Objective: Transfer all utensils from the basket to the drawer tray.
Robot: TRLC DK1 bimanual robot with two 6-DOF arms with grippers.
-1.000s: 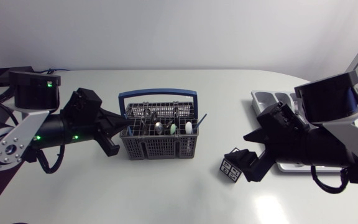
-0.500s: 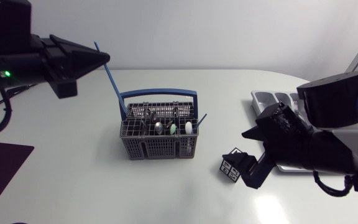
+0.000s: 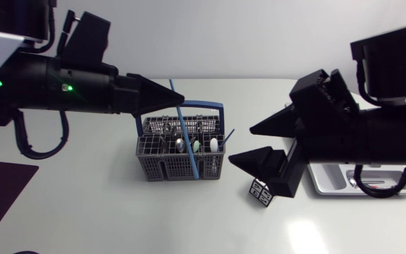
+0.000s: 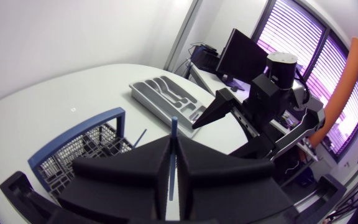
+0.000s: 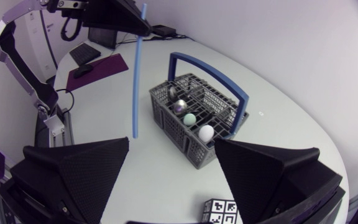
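A grey wire basket (image 3: 162, 161) with a blue handle (image 3: 189, 106) stands mid-table and holds several utensils (image 3: 197, 145). My left gripper (image 3: 180, 101) hangs above the basket's back edge, shut on a long blue utensil (image 3: 191, 144) that dangles slanted in front of the basket. In the left wrist view the blue utensil (image 4: 174, 127) sticks out between the closed fingers (image 4: 160, 155). My right gripper (image 3: 251, 144) is open, level with the basket's right side, nothing in it. The grey drawer tray (image 3: 330, 185) lies at the right, mostly hidden under my right arm. The tray (image 4: 166, 99) shows whole from the left wrist.
A small black-and-white marker cube (image 3: 259, 192) sits on the table just below my right gripper, also visible as the cube (image 5: 219, 210) between its fingers. A second thin blue stick (image 3: 228, 135) leans out of the basket's right corner.
My left arm has drawn the blue utensil up out of the basket, swung high to the left, then come right over the basket. My right arm has risen and shifted left toward the basket.
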